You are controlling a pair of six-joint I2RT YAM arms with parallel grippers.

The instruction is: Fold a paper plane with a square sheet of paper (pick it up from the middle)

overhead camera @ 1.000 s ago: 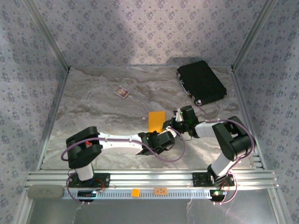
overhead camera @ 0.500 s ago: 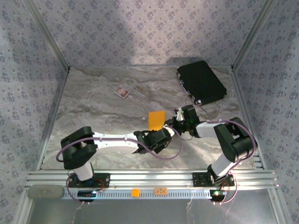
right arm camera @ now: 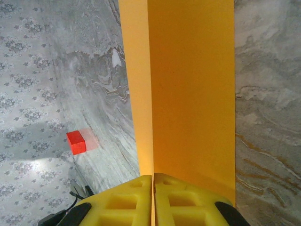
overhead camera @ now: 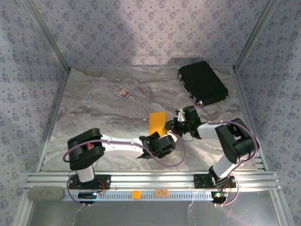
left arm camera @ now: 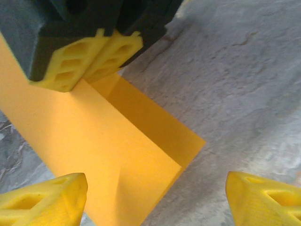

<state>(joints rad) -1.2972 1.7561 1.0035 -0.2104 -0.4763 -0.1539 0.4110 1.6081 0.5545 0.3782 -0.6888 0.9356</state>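
Observation:
The square sheet of paper (overhead camera: 157,122) is orange-yellow and folded in two layers, standing off the marble table (overhead camera: 94,117) near the middle. My right gripper (right arm camera: 153,188) is shut on its near edge, and the paper (right arm camera: 188,94) stretches away from the pads. In the left wrist view the right gripper's yellow fingers (left arm camera: 84,59) pinch the paper's (left arm camera: 108,150) top edge. My left gripper (left arm camera: 155,202) is open just below the sheet, one fingertip at each side, touching nothing.
A black case (overhead camera: 203,83) lies at the back right. A small picture card (overhead camera: 122,92) sits at the back left of centre, and a small red block shows in the right wrist view (right arm camera: 75,142). A tiny orange tag (overhead camera: 136,193) is on the front rail.
My left gripper has opened and let go of the paper, drawing back slightly. The right gripper keeps its hold and the sheet has barely moved.

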